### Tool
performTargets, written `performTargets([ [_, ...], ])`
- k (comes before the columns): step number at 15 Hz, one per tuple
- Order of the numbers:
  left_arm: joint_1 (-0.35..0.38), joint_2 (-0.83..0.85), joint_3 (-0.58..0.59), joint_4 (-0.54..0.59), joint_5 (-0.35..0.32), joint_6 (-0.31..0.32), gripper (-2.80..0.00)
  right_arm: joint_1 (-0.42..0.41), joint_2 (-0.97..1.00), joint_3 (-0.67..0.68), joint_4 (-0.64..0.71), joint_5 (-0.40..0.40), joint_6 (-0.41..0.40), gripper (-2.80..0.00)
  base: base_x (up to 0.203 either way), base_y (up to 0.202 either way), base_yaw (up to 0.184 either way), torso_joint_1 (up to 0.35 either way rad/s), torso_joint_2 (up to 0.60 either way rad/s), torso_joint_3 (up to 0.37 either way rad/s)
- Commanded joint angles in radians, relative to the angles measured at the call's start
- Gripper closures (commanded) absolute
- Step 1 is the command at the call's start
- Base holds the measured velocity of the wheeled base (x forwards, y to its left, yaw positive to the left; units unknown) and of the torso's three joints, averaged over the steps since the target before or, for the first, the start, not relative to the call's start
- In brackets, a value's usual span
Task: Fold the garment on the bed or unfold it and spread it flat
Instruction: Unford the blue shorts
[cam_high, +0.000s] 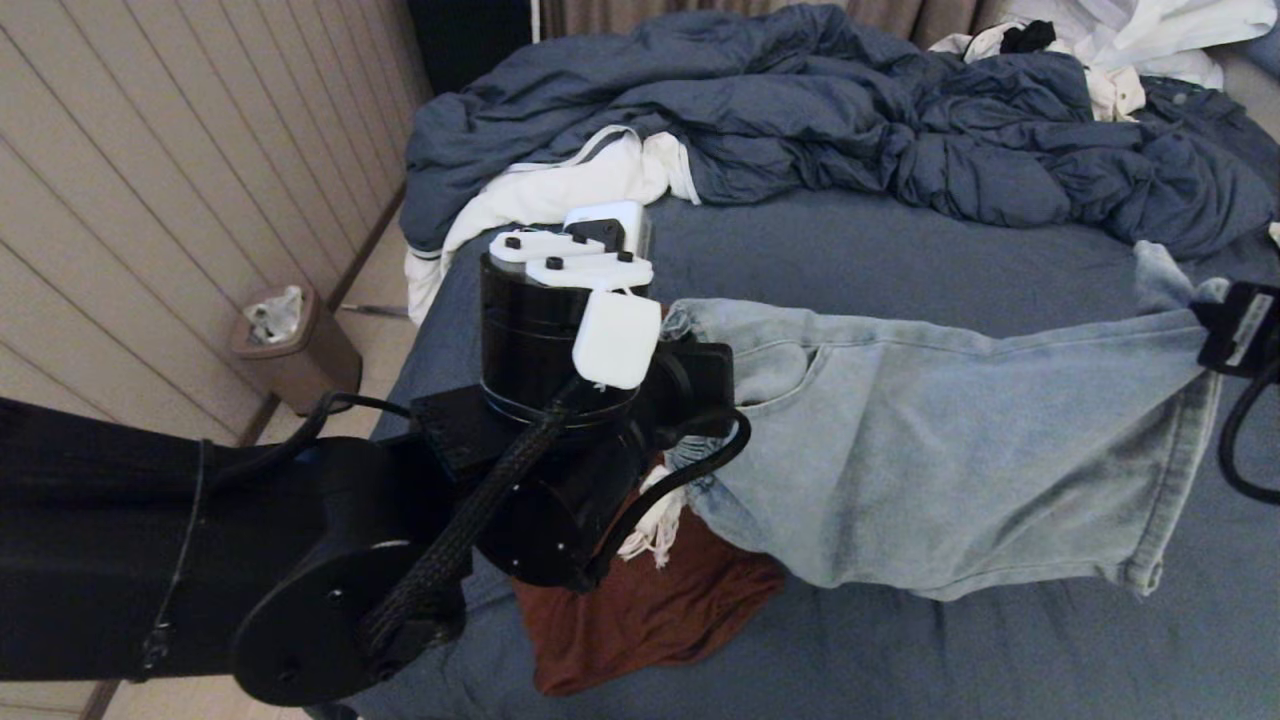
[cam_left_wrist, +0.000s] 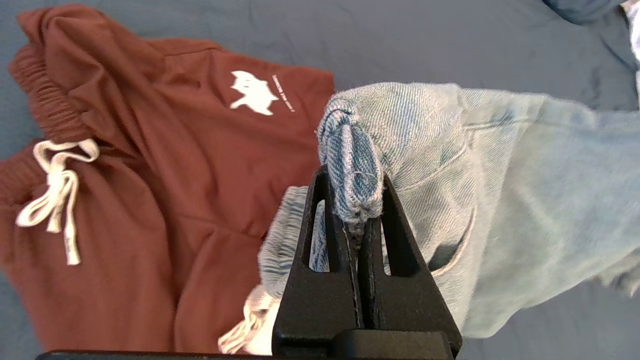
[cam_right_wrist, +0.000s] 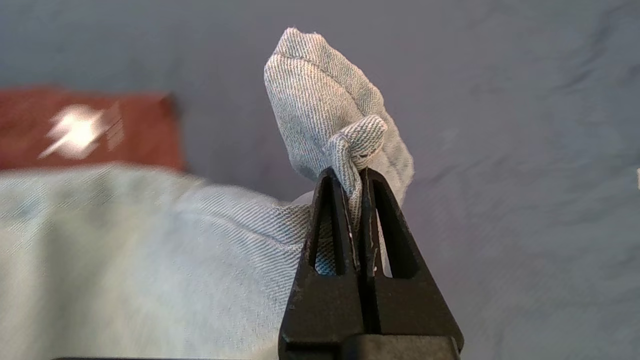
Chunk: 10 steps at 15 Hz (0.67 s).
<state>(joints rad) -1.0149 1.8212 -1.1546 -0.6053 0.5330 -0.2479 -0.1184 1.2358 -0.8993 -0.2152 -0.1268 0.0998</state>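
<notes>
1. Left gripper (cam_left_wrist: 357, 212) fingers clamp a bunched corner of the pale denim shorts (cam_high: 950, 450).
2. Right gripper (cam_right_wrist: 352, 185) fingers pinch the opposite corner, above the bed (cam_high: 900, 250).
3. Beyond the left fingers lie rust-red shorts (cam_left_wrist: 150, 200); their white print is unreadable.

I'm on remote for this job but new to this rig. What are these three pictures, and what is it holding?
One picture looks down from the robot's head; the other two sit on its wrists, behind the fingers. The left end effector and right end effector are each shut on an edge of the light denim shorts, stretched between them above the bed. Rust-red shorts lie beneath, by the left arm. A rumpled blue duvet and white clothes lie further back.
</notes>
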Motion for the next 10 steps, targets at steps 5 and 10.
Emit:
performTargets([
  [5,0.024,0.273,-0.173,-0.011,0.06,-0.006,0.0,-0.116,0.242,-0.075,-0.068,-0.001,-0.001,0.0,0.0,0.0,0.0,0.0,0.0,0.0],
  [10,0.089,0.502,-0.393,-0.004,0.105,-0.005,0.0,-0.12,0.46,-0.078,-0.212,-0.003,-0.001,0.0,0.0,0.0,0.0,0.0,0.0,0.0],
])
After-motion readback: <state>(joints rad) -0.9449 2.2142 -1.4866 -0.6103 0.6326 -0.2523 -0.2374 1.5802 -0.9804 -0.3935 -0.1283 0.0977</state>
